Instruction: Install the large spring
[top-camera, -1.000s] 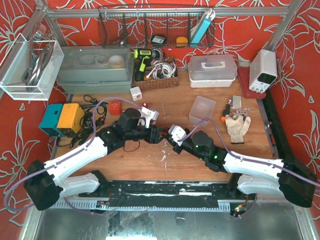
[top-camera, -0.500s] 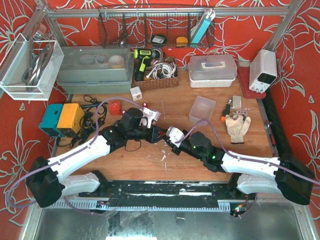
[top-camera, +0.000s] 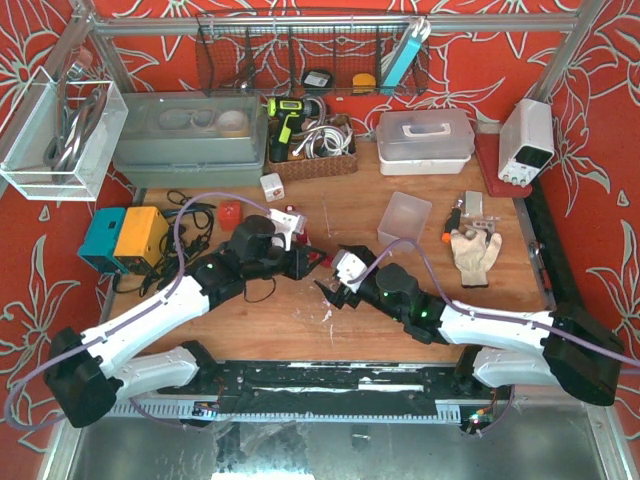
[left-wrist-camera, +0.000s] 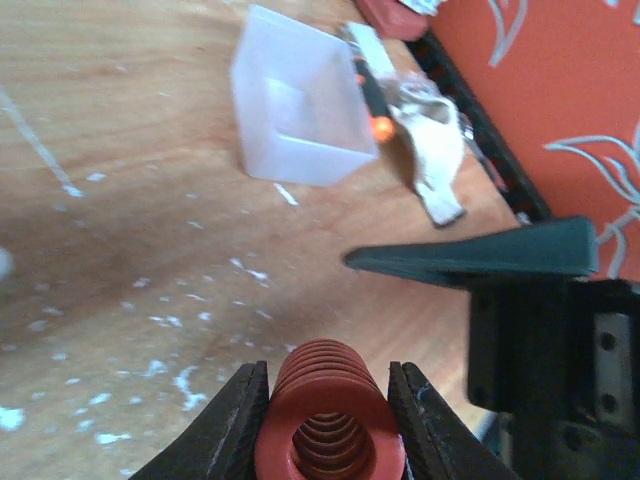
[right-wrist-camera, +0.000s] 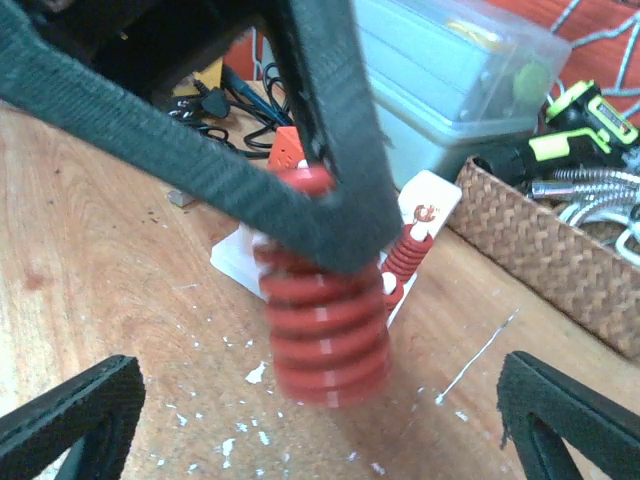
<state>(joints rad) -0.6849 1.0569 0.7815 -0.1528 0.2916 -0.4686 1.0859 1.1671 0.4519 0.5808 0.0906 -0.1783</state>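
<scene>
Left gripper is pinching the large red spring across its coils, near table centre | right gripper is hanging spread, empty | white fixture is sitting at about 11 o'clock of it | judgement: needing upright axis, slow square seating before releasing.

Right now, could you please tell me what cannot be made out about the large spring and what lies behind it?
Left wrist view: the large spring has its near end cut off by the bottom edge.
Right wrist view: the white base is mostly hidden behind the spring and the left gripper's fingers; the spring's lower coils are blurred.
Top view: the spring is too small to make out.
</scene>
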